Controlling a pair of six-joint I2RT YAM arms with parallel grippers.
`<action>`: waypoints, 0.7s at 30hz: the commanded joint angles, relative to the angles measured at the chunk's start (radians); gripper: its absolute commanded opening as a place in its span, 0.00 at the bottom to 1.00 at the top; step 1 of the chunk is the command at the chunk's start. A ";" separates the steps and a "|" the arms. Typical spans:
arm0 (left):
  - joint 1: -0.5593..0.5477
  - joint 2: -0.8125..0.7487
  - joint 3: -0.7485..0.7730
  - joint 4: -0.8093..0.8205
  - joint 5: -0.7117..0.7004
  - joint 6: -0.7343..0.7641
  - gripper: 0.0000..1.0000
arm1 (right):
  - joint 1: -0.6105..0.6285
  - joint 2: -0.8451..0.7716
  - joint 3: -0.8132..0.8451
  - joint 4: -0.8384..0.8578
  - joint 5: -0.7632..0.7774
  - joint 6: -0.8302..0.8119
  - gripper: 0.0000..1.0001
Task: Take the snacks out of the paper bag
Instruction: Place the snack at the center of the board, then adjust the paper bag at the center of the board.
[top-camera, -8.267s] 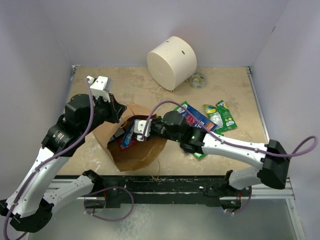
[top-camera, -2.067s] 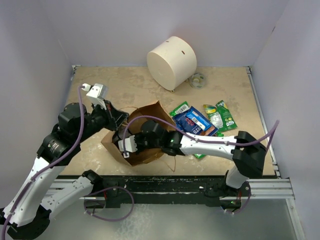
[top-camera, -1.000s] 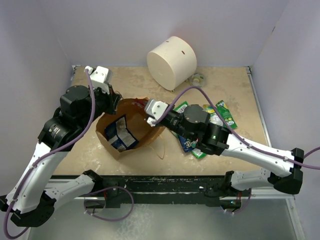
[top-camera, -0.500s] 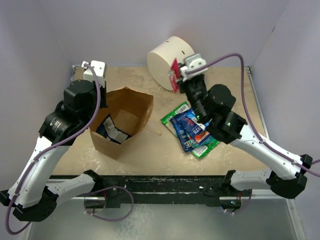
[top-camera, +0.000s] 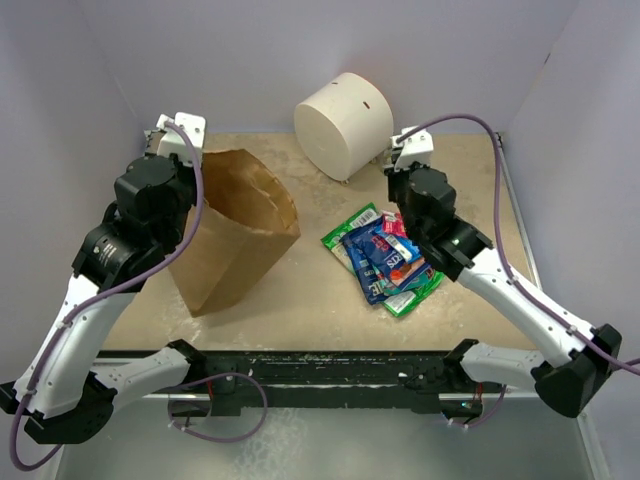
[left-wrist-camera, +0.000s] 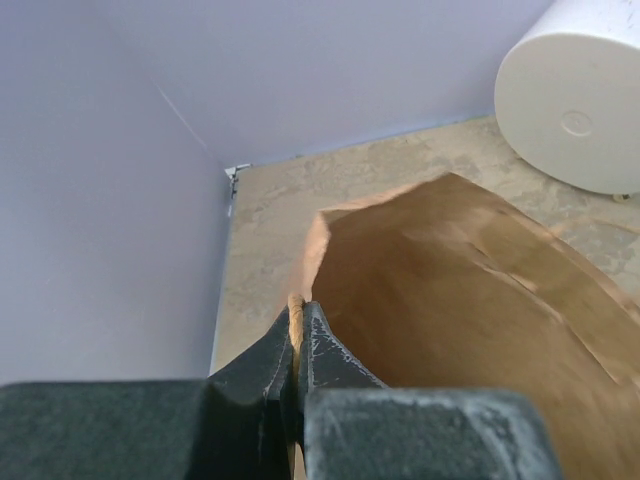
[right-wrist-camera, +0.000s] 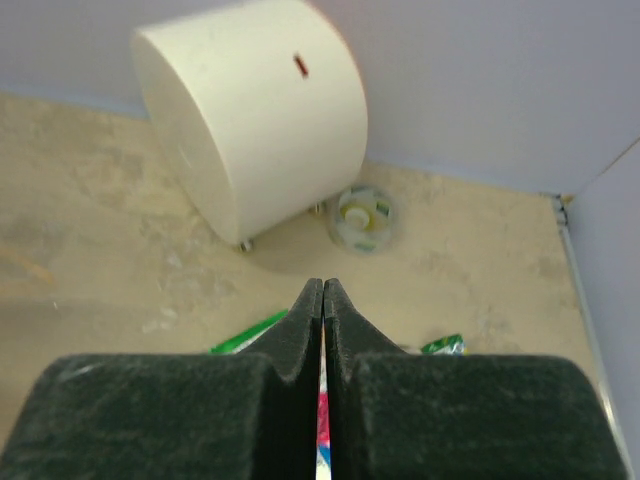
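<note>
Left pincer (left-wrist-camera: 298, 322) is clamped on the rim of the paper bag (top-camera: 236, 230), at the bag's eleven o'clock corner. It holds the bag hoisted and tipped, and my read is that this steadies it and clears room for the other arm. The inside doesn't show from above, so I cannot tell whether anything is left in there. Over at the bag's three o'clock, right pincer (right-wrist-camera: 322, 290) is pressed together on a thin red packet (right-wrist-camera: 321, 430), hanging high up beyond the far edge of the pile of snacks (top-camera: 385, 265) on the table (top-camera: 300, 300). Looks like a drop-off onto that pile. White drum (top-camera: 343, 125) sits at the pile's twelve o'clock, tape roll (right-wrist-camera: 362, 215) just beside it.
</note>
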 joint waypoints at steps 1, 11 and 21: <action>-0.001 -0.008 0.060 0.096 0.020 0.066 0.00 | -0.010 0.029 -0.015 -0.030 -0.024 0.116 0.00; -0.001 -0.026 0.031 0.197 0.070 0.262 0.00 | -0.010 0.085 -0.008 -0.057 -0.156 0.164 0.22; -0.001 -0.093 0.000 0.253 -0.044 0.344 0.00 | 0.012 0.280 0.149 -0.141 -0.377 0.332 0.54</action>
